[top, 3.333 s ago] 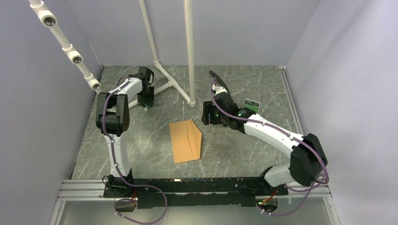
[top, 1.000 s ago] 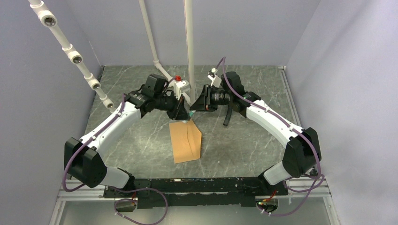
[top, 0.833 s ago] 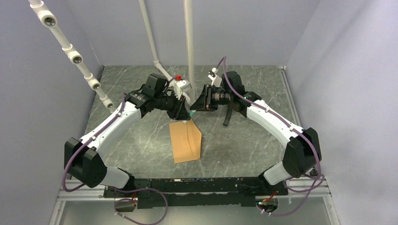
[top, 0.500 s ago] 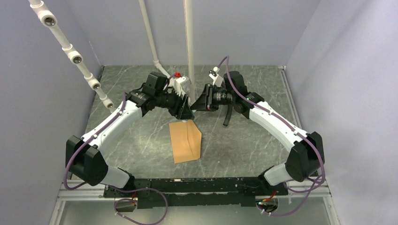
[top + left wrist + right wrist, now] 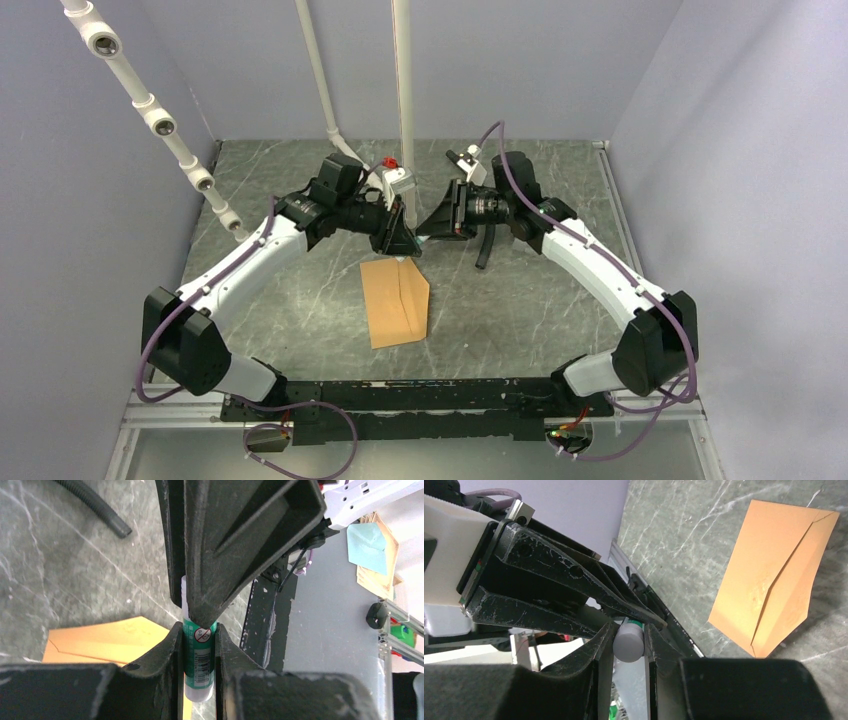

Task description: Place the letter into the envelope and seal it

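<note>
The orange-brown envelope [image 5: 397, 302] lies flat on the table, its pointed flap folded over to the right. It also shows in the left wrist view [image 5: 100, 639] and the right wrist view [image 5: 774, 575]. The letter is not in view. My two grippers meet tip to tip above the envelope's far end, both on a green glue stick [image 5: 199, 655]. My left gripper [image 5: 403, 243] [image 5: 199, 630] is shut on its green body. My right gripper [image 5: 426, 236] [image 5: 629, 630] is shut on its grey-white end [image 5: 629, 641].
A white pipe frame [image 5: 404, 110] stands at the back middle, with a slanted pipe [image 5: 150, 100] at the left. A black hose [image 5: 484, 247] lies on the table by the right wrist. Purple-grey walls close in three sides.
3.3 s ago the arms were apart and held nothing between them. Since then the grippers rose a lot and met above the envelope's far end, and over the last second the right wrist shifted right.
</note>
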Controlling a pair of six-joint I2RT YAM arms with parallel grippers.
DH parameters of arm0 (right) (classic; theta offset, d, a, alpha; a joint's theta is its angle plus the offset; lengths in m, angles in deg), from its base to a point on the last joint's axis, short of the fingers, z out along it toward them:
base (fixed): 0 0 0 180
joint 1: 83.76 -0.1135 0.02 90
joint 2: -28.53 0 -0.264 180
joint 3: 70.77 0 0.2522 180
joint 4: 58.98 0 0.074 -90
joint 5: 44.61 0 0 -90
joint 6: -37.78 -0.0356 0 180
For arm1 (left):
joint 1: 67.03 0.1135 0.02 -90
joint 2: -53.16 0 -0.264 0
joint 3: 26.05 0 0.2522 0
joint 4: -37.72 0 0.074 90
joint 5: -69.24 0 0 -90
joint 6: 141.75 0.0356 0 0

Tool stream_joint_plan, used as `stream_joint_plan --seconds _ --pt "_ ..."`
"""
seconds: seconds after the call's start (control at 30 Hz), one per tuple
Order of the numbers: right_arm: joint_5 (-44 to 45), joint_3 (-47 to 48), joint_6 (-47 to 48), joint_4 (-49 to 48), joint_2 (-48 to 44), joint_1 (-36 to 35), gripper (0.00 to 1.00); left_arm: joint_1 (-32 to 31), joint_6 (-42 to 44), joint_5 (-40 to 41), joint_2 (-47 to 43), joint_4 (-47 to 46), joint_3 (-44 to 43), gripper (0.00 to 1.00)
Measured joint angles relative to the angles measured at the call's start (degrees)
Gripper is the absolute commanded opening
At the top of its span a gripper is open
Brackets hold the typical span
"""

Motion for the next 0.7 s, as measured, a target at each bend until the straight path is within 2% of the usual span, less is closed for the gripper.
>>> stream_joint_plan --seconds 0.33,0.57,0.6,0.7 --pt "-7.8 4.6 -1.6 5.6 -0.5 6.0 0.00 -0.7 2.3 -0.2 -2.3 -6.3 0.1 0.02" --pt "-7.6 5.1 -0.9 5.2 -3.9 13.9 0.00 1.4 3.6 1.7 -2.2 5.8 2.4 0.02" --pt "-7.6 5.3 -0.3 5.4 -4.3 13.7 0.08 1.4 3.6 1.8 -2.2 6.7 2.4 0.02" --pt "-6.8 5.9 2.0 6.6 -4.6 12.9 0.52 1.4 3.6 1.8 -2.3 7.6 2.3 0.02"
